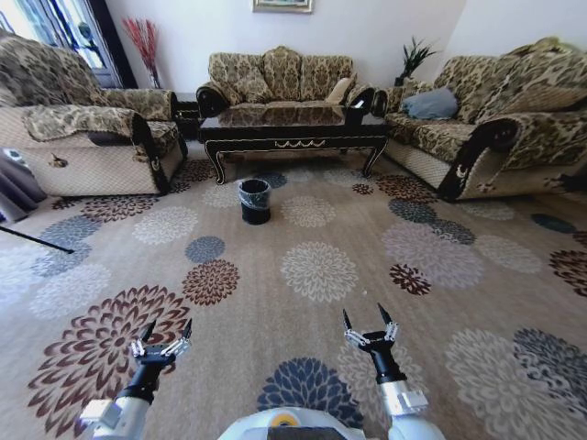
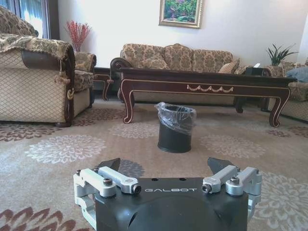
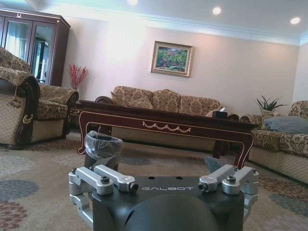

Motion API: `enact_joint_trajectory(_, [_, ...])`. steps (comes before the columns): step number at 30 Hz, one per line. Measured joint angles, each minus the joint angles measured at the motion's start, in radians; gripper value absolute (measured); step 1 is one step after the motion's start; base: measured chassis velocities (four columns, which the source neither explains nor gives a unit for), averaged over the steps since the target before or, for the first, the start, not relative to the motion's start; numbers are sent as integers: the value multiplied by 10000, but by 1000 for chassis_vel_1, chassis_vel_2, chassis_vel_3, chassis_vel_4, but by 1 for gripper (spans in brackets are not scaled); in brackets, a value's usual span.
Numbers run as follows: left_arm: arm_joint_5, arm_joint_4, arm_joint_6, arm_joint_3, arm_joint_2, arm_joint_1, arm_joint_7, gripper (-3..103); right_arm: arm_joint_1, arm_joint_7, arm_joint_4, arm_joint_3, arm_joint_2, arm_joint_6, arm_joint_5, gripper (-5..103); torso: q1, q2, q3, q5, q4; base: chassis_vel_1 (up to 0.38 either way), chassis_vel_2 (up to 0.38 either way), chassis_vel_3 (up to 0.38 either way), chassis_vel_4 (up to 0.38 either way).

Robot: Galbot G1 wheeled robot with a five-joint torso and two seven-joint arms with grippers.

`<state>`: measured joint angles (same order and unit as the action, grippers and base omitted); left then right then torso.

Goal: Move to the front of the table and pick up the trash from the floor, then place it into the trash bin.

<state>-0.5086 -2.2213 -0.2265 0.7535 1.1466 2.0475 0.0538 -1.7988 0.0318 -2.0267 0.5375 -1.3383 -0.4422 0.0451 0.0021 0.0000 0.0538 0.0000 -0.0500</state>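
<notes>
My left gripper (image 1: 168, 332) hovers at the lower left of the head view, its black-tipped fingers (image 1: 147, 331) spread wide and holding nothing. My right gripper (image 1: 367, 320) hovers at the lower centre-right, fingers equally wide and empty. Both hang above the beige carpeted floor (image 1: 275, 238) with its round flower medallions. In the upper middle stands the long, glossy dark-brown coffee table (image 1: 293, 128) with curved legs and gold ornament. Just in front of it, on the carpet, sits the small round black trash bin (image 1: 254, 201) lined with a thin plastic bag. I cannot make out any trash on the floor.
</notes>
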Motion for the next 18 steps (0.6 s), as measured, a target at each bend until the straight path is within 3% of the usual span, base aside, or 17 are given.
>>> enact_joint_trajectory(9, [0, 0, 0, 0, 0, 0, 0, 100, 0, 0, 0, 0, 0, 0, 0, 100, 19, 99, 75, 0, -2, 0, 0, 0, 0])
enact_joint_trajectory(18, [0, 0, 0, 0, 0, 0, 0, 100, 0, 0, 0, 0, 0, 0, 0, 100, 30, 485, 448, 0, -1, 0, 0, 0, 0])
